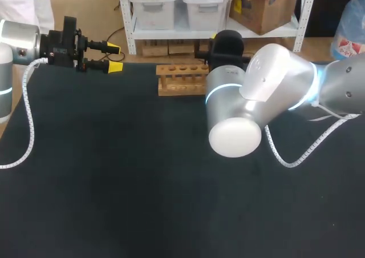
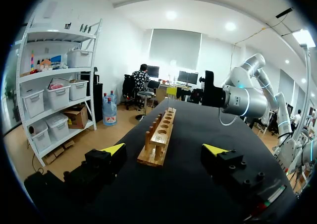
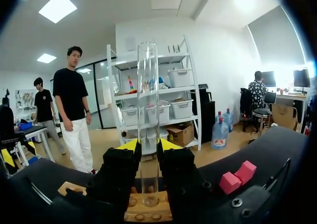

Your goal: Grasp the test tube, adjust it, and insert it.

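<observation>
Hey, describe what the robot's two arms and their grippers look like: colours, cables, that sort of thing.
The left arm and right arm are rounded silver-grey cylinders with glowing light-blue rings at the joints. A white coiled cable trails from each. The left gripper and right gripper are black, blocky units, each with two fingers ending in bright yellow tips.

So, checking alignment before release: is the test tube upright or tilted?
Upright: the test tube stands straight in the right gripper, bottom at the wooden rack.
</observation>
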Robot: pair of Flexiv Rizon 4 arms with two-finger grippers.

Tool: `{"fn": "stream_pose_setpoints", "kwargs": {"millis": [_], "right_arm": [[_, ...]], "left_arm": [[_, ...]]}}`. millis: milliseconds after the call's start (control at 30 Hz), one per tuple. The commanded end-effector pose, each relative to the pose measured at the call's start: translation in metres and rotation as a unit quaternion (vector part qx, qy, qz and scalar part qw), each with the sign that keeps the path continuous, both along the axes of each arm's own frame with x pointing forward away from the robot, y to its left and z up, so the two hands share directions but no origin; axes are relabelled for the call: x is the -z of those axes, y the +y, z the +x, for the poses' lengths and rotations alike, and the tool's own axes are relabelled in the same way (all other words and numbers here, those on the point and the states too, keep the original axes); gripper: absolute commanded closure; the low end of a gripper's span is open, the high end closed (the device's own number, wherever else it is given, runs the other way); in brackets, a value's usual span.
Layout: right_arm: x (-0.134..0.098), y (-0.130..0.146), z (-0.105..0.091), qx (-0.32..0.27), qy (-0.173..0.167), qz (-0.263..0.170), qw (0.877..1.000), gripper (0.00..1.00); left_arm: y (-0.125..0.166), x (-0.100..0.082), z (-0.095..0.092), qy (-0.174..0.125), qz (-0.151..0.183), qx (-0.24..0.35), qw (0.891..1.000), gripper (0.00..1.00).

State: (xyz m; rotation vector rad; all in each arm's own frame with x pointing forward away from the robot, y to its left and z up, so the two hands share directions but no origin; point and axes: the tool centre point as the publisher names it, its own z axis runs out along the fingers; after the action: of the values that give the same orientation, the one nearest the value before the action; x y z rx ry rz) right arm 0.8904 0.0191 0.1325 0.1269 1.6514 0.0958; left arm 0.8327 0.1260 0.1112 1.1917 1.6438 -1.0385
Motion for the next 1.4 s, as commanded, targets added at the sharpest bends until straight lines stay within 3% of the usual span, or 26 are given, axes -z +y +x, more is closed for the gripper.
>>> {"fn": "stream_pose_setpoints", "kwargs": {"millis": [33,1400], "right_arm": [[0.004,0.001,0.003,-0.003,0.003,0.002,1.000,1.00],[0.058,0.016,-0.007,-0.008,0.059,0.027,0.998,1.00]], "left_arm": [[0.000,0.001,0.000,-0.001,-0.001,0.000,1.000,0.00],[0.000,0.001,0.000,-0.001,-0.001,0.000,1.000,0.00]]}}
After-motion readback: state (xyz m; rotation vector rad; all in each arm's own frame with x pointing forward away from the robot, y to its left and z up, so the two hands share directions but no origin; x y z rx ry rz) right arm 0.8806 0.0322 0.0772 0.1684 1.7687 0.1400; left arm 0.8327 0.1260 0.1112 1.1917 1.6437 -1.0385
